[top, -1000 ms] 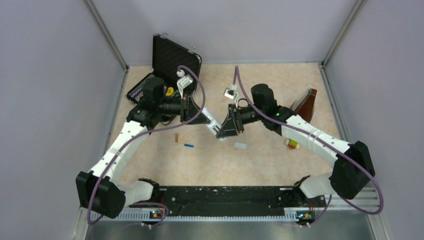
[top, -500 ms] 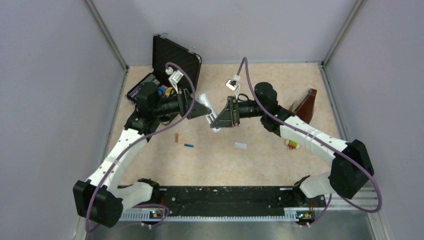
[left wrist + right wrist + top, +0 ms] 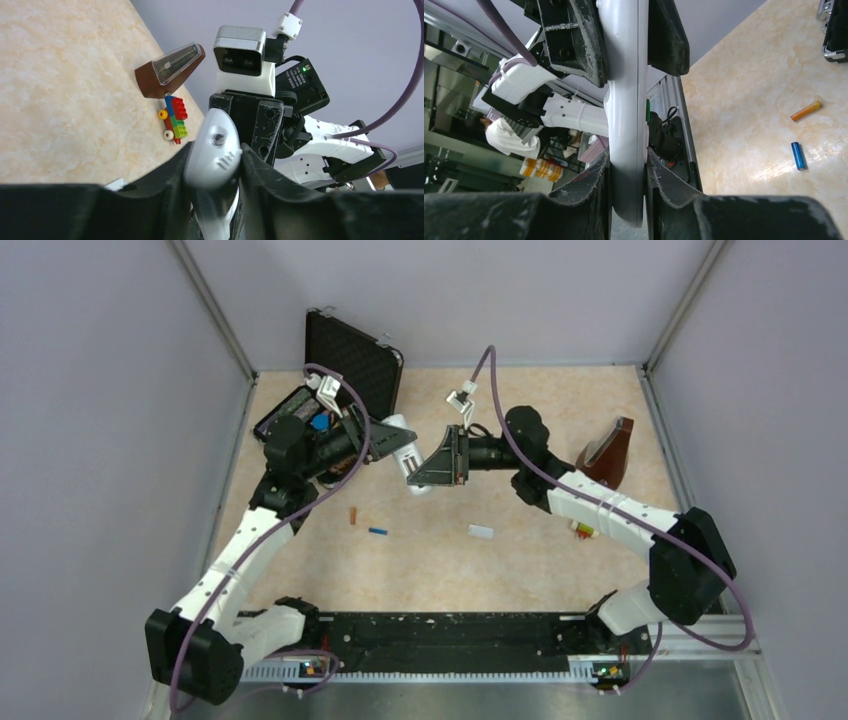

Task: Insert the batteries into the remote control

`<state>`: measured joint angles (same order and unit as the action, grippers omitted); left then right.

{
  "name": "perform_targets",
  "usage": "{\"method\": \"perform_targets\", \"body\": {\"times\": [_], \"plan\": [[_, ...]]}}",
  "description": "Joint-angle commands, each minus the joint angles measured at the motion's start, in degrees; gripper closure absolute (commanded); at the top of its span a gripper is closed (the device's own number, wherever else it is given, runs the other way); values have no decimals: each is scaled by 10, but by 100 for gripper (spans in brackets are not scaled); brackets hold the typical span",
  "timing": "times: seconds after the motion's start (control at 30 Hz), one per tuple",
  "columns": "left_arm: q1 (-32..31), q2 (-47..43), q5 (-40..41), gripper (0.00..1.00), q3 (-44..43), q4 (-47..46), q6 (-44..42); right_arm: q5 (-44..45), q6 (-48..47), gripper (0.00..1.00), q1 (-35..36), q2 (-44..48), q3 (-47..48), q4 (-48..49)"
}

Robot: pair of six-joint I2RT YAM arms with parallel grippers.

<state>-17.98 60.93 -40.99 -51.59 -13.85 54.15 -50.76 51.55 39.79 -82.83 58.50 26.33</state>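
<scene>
The white-grey remote control [image 3: 411,462] is held in the air between both grippers. My left gripper [image 3: 397,446] is shut on its far end and my right gripper [image 3: 422,478] is shut on its near end. In the left wrist view the remote's rounded end [image 3: 216,150] sits clamped between the fingers of my left gripper [image 3: 215,162]. In the right wrist view the remote [image 3: 626,100] runs edge-on through my right gripper [image 3: 629,167]. The orange-brown battery [image 3: 353,515] and the blue battery [image 3: 378,532] lie on the table below, also in the right wrist view as orange [image 3: 806,111] and blue [image 3: 798,155].
A small white cover piece [image 3: 481,532] lies right of the batteries. An open black case [image 3: 345,365] stands at the far left. A brown metronome [image 3: 610,452] and a multicoloured toy block train [image 3: 582,528] are at the right.
Both grippers have carried the remote left and away from the bases, and it has turned more upright in the top view. The batteries and cover have not moved.
</scene>
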Motion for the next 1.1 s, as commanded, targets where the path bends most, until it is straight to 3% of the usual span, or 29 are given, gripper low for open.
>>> {"method": "perform_targets", "body": {"times": [0.0, 0.07, 0.13, 0.23, 0.33, 0.43, 0.53, 0.63, 0.77, 0.83, 0.97, 1.07], "plan": [[0, -2, 12, 72, 14, -54, 19, 3, 28, 100, 8, -5, 9, 61], [0, -6, 18, 100, 16, -44, 12, 12, 32, 97, 7, -8, 11, 50], [0, -12, 28, 100, 14, -17, -10, 31, 37, 72, 7, -11, 14, 33], [0, -28, 75, 100, -6, 79, -80, 92, 41, 45, 7, -3, 8, -5], [0, -49, 176, 100, -46, 226, -185, 168, 55, 32, 8, 17, -6, -51], [1, -75, 350, 100, -75, 343, -260, 242, 84, 31, 11, 37, -28, -84], [0, -110, 505, 100, -85, 424, -298, 322, 89, 37, 32, 20, -10, -165], [0, -150, 602, 100, -79, 467, -310, 410, 110, 43, 72, -32, 36, -278], [1, -193, 681, 100, -70, 497, -301, 493, 221, 47, 128, -106, 67, -321], [0, -207, 706, 100, -69, 510, -299, 518, 229, 51, 152, -143, 100, -324], [0, -226, 711, 100, -67, 526, -288, 574, 75, 55, 184, -250, 253, -405], [0, -235, 718, 100, -71, 548, -272, 555, -32, 52, 188, -296, 301, -413]]}}
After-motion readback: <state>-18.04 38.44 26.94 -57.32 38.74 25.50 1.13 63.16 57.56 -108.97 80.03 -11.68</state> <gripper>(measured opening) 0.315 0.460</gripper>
